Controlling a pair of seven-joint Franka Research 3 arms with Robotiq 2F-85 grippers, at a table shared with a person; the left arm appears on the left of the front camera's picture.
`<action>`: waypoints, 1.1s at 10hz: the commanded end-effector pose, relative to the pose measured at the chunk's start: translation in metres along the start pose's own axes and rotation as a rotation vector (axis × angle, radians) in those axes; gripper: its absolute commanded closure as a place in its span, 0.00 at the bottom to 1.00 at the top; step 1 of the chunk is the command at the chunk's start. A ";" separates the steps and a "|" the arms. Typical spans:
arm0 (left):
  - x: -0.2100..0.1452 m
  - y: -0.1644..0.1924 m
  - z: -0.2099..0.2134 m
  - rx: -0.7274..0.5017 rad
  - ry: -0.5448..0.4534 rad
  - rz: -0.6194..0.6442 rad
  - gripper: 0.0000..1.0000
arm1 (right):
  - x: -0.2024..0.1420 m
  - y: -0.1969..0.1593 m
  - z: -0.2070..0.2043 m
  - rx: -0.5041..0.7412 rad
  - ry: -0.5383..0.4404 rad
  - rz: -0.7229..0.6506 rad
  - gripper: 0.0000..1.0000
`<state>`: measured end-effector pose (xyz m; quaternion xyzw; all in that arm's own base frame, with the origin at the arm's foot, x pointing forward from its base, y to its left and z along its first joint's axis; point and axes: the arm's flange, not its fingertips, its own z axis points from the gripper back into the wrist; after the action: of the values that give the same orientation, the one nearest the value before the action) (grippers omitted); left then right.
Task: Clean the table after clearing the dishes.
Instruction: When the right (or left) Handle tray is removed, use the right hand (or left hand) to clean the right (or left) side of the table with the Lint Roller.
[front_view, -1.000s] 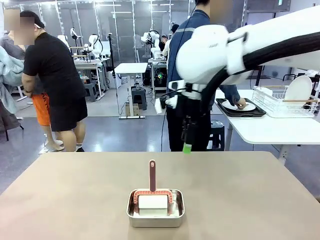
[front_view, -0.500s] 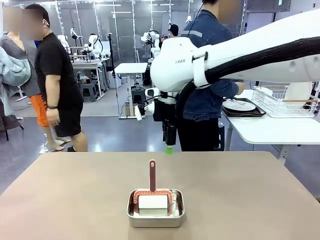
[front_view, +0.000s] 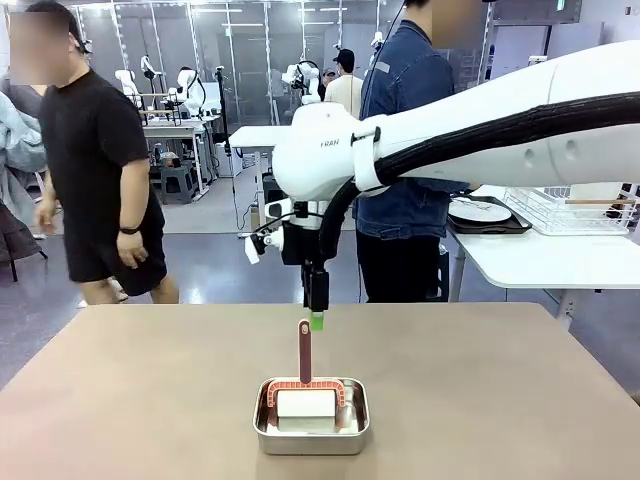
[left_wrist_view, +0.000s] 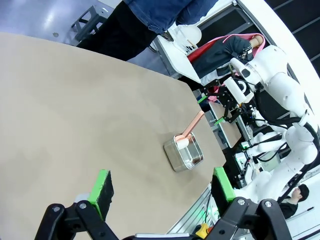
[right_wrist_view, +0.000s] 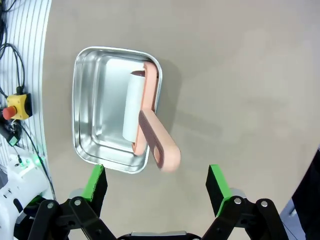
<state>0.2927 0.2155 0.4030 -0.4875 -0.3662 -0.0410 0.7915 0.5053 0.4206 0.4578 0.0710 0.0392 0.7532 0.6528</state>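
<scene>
Jaws spread and empty, the right gripper (front_view: 317, 322) hangs just above the steel pan (front_view: 311, 432) on the table (front_view: 140, 400), seemingly lined up to take the roller (front_view: 304, 350) propped handle-up inside, the left gripper (left_wrist_view: 162, 187) equally open farther off; the dishes (front_view: 480, 212), far beyond the pan, sit partly hidden behind the right arm (front_view: 480, 130).

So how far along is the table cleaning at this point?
Done: the dishes are off the table, on the side table. In hand: the right tool hangs open over the handle of the roller in the pan, not gripping. Left: grasp the roller and clean the tabletop.
</scene>
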 end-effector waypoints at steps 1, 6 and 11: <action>0.000 0.000 0.002 0.005 -0.002 -0.001 0.00 | 0.014 -0.005 -0.009 0.054 0.028 -0.009 0.00; 0.000 0.000 0.002 0.005 -0.002 -0.001 0.00 | 0.026 -0.002 -0.044 0.135 0.064 -0.041 0.00; 0.000 0.000 0.002 0.005 -0.002 -0.001 0.00 | 0.015 0.003 -0.049 0.129 0.058 -0.050 0.58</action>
<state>0.2927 0.2155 0.4030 -0.4875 -0.3663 -0.0410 0.7915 0.5003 0.4407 0.4084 0.0961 0.1115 0.7393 0.6570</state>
